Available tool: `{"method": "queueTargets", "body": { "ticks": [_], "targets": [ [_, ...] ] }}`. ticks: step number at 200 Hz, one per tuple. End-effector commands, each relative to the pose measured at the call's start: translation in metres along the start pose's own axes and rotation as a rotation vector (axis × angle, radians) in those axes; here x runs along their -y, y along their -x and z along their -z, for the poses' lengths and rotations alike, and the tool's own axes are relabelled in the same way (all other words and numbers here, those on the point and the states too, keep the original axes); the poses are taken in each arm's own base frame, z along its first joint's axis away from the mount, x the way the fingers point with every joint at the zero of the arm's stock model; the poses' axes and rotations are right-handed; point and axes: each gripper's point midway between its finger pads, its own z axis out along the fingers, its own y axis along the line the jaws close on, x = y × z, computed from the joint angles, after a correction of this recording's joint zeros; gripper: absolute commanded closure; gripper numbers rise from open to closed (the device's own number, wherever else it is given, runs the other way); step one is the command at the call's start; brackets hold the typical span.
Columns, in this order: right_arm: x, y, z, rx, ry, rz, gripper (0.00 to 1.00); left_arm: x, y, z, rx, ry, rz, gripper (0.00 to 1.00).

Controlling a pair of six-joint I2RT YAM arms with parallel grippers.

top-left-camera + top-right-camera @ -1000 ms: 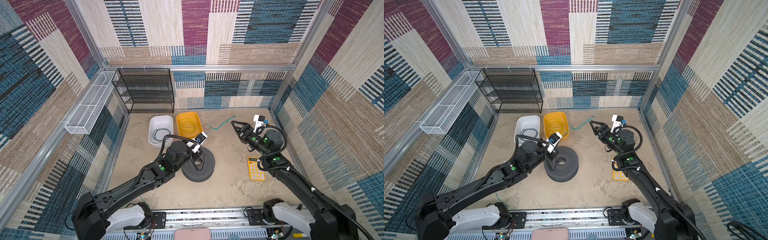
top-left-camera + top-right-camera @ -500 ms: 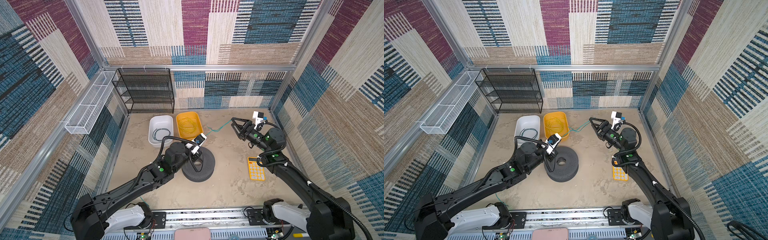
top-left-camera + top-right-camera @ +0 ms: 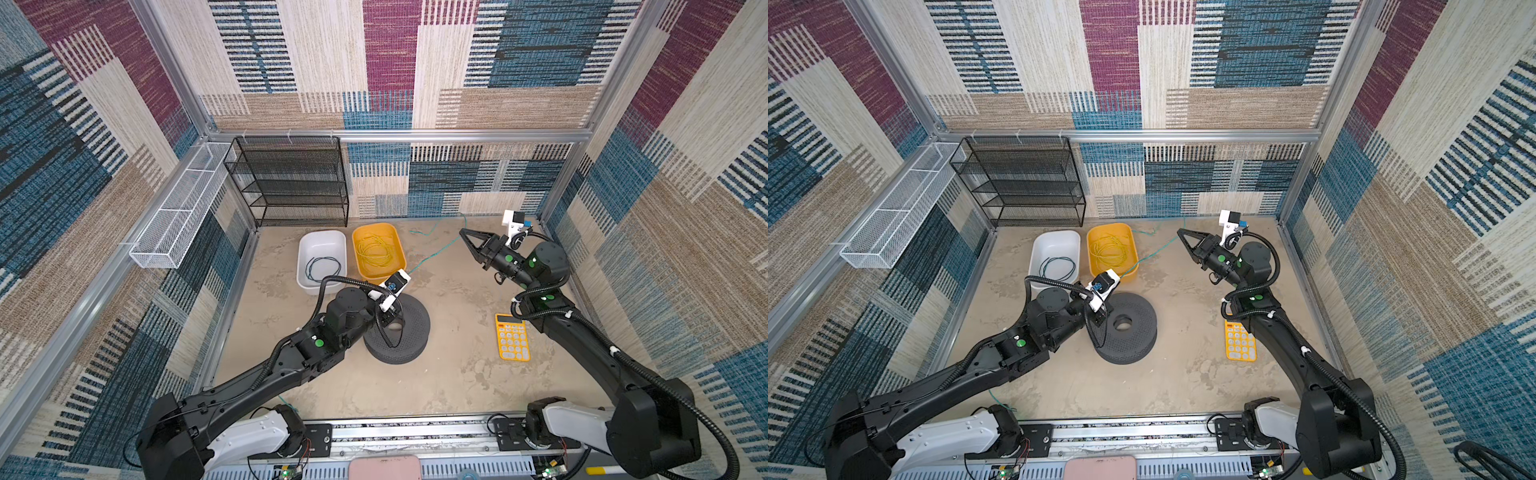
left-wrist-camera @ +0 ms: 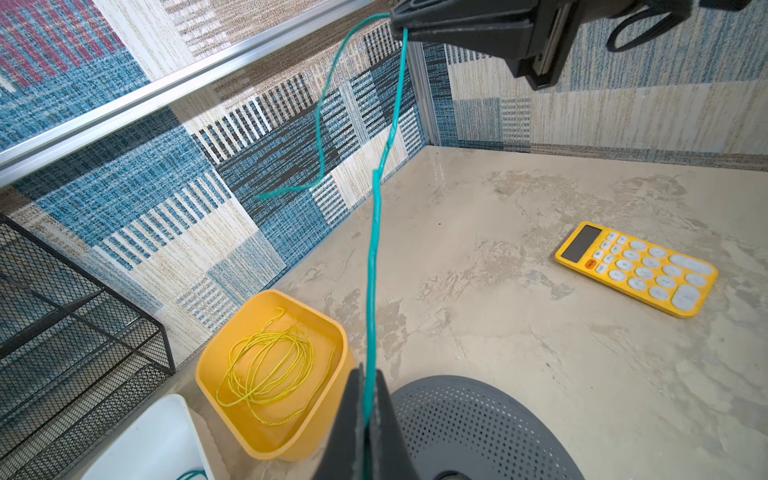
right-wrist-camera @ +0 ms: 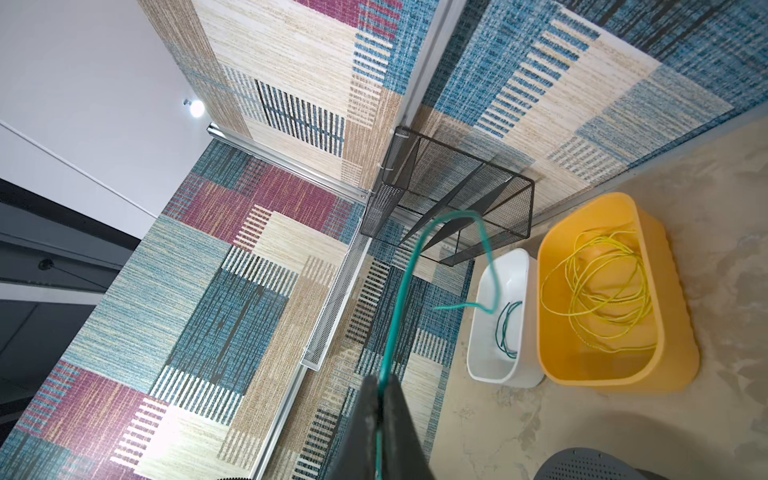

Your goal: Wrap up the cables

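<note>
Teal cable (image 4: 374, 232) stretched between low left hand (image 4: 367, 376) and raised right hand (image 3: 464, 235), both pinching it.

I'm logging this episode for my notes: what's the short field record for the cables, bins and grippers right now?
teal cable: stretched between both grippers
left gripper: shut on the teal cable
right gripper: shut on the teal cable
yellow cable: coiled in the yellow bin
dark cable: coiled in the white bin
other items: calculator, grey disc
</note>
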Motion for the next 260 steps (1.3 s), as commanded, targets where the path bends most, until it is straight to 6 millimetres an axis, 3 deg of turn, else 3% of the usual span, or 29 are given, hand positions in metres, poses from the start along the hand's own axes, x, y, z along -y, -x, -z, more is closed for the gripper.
{"method": "queueTargets", "body": {
  "ticks": [1,89,138,141,151,161,167,186,206,231,260],
  "targets": [
    [-0.010,0.016,0.002,0.056,0.004,0.093,1.00,0.000,-0.008,0.002,-0.032,0.002,0.015,1.00],
    [-0.025,0.050,0.026,0.275,0.005,0.304,1.00,0.006,-0.054,0.000,-0.141,0.029,0.040,1.00],
    [-0.023,0.039,0.023,0.228,0.017,0.335,1.00,0.010,-0.078,0.000,-0.202,0.039,0.066,1.00],
    [-0.022,0.038,0.023,0.223,0.016,0.334,1.00,0.010,-0.078,0.000,-0.206,0.037,0.072,0.96],
    [-0.019,0.032,0.022,0.208,0.009,0.338,1.00,0.009,-0.072,0.001,-0.203,0.031,0.081,0.84],
    [-0.017,0.026,0.021,0.196,0.001,0.347,1.00,0.009,-0.061,0.003,-0.192,0.011,0.084,0.57],
    [-0.016,0.024,0.021,0.189,-0.008,0.351,1.00,0.007,-0.053,0.004,-0.186,0.006,0.087,0.46],
    [-0.012,0.021,0.026,0.199,-0.030,0.358,1.00,0.003,-0.035,0.013,-0.181,-0.012,0.083,0.30],
    [-0.010,0.020,0.031,0.203,-0.056,0.375,1.00,-0.006,-0.028,0.029,-0.183,0.009,0.082,0.26],
    [-0.009,0.014,0.034,0.191,-0.065,0.374,1.00,-0.014,-0.004,0.048,-0.130,0.008,0.106,0.24],
    [-0.008,0.002,0.032,0.167,-0.069,0.379,1.00,-0.008,0.035,0.028,-0.115,-0.052,0.102,0.27]
  ]
}}
